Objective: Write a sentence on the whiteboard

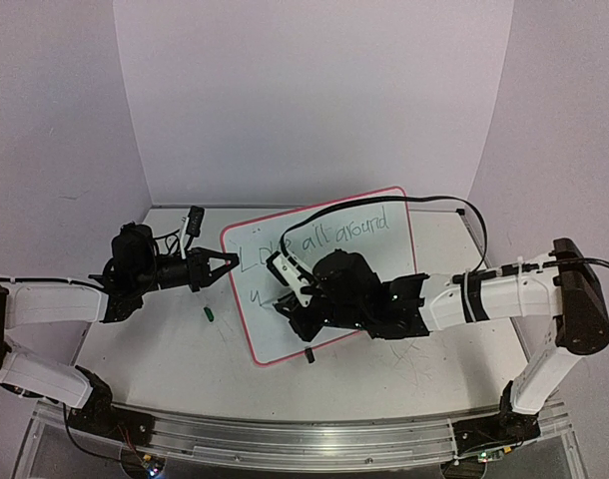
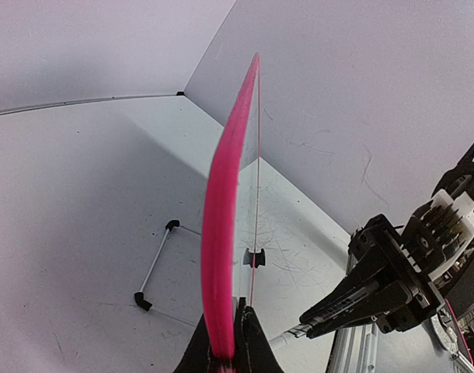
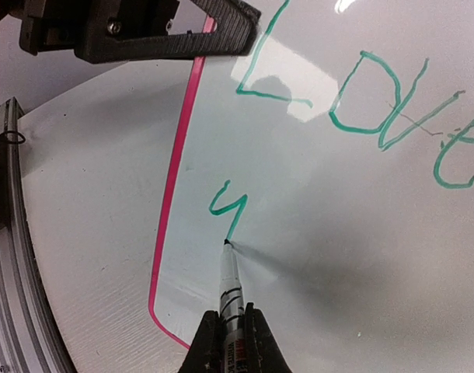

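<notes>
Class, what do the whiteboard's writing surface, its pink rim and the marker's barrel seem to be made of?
The whiteboard: a glossy coated sheet, likely; it mirrors a bright light patch. The rim: smooth pink plastic, probably, evenly coloured. The marker: pale barrel with black print, seemingly plastic.

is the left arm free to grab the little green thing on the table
Probably not as things stand: the left gripper is shut on the whiteboard rim. The green thing lies close by on bare table, nothing between.
</notes>
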You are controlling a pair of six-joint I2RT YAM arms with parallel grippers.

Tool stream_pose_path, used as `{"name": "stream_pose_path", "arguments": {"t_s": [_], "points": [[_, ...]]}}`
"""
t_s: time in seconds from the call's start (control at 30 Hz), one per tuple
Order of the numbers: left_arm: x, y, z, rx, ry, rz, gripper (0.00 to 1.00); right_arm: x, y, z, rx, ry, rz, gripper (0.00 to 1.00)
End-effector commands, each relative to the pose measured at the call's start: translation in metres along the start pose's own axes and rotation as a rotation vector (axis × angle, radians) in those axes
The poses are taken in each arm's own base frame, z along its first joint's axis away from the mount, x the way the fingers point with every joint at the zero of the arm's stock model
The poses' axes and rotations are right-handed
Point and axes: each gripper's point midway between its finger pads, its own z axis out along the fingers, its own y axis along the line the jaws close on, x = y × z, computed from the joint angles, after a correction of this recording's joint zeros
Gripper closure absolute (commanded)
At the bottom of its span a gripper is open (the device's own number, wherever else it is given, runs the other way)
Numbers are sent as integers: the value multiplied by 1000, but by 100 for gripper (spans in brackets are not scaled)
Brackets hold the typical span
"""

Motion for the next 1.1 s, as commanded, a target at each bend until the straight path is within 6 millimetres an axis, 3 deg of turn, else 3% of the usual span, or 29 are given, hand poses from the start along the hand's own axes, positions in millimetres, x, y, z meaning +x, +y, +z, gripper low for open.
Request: {"name": "stream_pose_path", "arguments": {"t_s": [0.0,0.27,0.73,0.87,1.07], "points": [[25,21,0,-88,73,32,100,11,-7,-3,25,29,20,100],[25,21,0,-86,72,33,100,13,1,2,4,37,19,100],[23,20,-1,-85,69,29,100,-22,9,15,-5,-43,55,100],[24,20,-1,-88,70,28,100,-29,7,7,2,-65,57,100],[24,20,-2,-87,70,29,100,-32,12,-26,-70,-102,37,100]]}}
